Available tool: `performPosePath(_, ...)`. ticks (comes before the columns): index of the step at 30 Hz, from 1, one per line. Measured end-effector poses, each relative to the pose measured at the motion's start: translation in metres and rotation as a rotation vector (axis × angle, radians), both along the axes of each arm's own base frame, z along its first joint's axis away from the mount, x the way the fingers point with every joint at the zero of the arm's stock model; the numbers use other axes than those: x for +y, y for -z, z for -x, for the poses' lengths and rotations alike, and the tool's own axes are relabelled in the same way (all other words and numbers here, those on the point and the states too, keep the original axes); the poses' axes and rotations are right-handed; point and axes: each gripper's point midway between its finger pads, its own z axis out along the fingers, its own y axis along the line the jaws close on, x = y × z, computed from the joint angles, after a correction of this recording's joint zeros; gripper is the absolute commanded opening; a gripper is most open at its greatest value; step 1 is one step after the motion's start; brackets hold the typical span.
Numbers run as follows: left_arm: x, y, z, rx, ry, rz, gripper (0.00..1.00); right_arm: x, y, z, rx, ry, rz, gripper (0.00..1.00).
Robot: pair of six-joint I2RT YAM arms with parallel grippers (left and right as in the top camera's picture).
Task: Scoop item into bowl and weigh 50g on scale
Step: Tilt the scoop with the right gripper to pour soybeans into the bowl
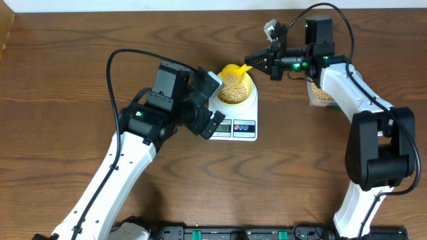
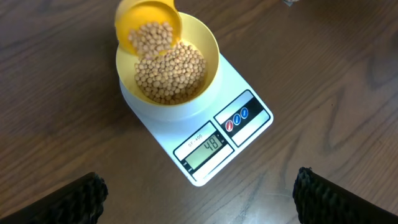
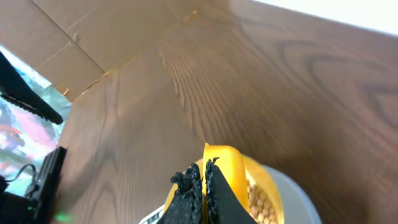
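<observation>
The white scale [image 1: 241, 127] [image 2: 242, 93] carries the pale yellow bowl [image 1: 248, 85] [image 2: 208, 40], partly filled with beige beans [image 2: 171, 74] [image 3: 258, 200]. A bright yellow scoop [image 1: 232, 69] [image 2: 148, 22] [image 3: 227, 171] is tipped over the bowl's far rim, with beans in its cup. My right gripper [image 1: 257, 61] [image 3: 204, 171] is shut on the scoop's handle. My left gripper [image 1: 212, 103] [image 2: 199, 205] stands open at the scale's left end, its fingers [image 2: 56, 202] wide apart over bare wood, holding nothing. The scale's display [image 2: 204, 146] reads 48.
A clear tub of beans [image 1: 321, 95] stands to the right of the scale, partly hidden under my right arm. Brown cardboard [image 3: 93, 37] borders the left edge of the wooden table [image 1: 67, 80].
</observation>
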Motion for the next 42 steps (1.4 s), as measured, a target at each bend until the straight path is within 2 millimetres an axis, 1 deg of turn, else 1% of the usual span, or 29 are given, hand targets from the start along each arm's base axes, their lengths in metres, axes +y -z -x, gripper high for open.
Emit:
performPosePath(2,0.0,0.0002,0.0,0.001,0.0,0.0,0.98,0.0004,-0.001,0.0007,-0.003,-0.006,-0.005,0.01)
performPosePath(6,-0.0001,0.0,0.0,0.0,0.0,0.0,0.98,0.0,0.0033,0.005,0.039,-0.009,-0.001,0.01)
performPosePath(42,0.0001,0.0002,0.0,0.001,0.0,-0.001,0.98,0.0002,0.0024,0.0045,0.031,-0.01,-0.003,0.01)
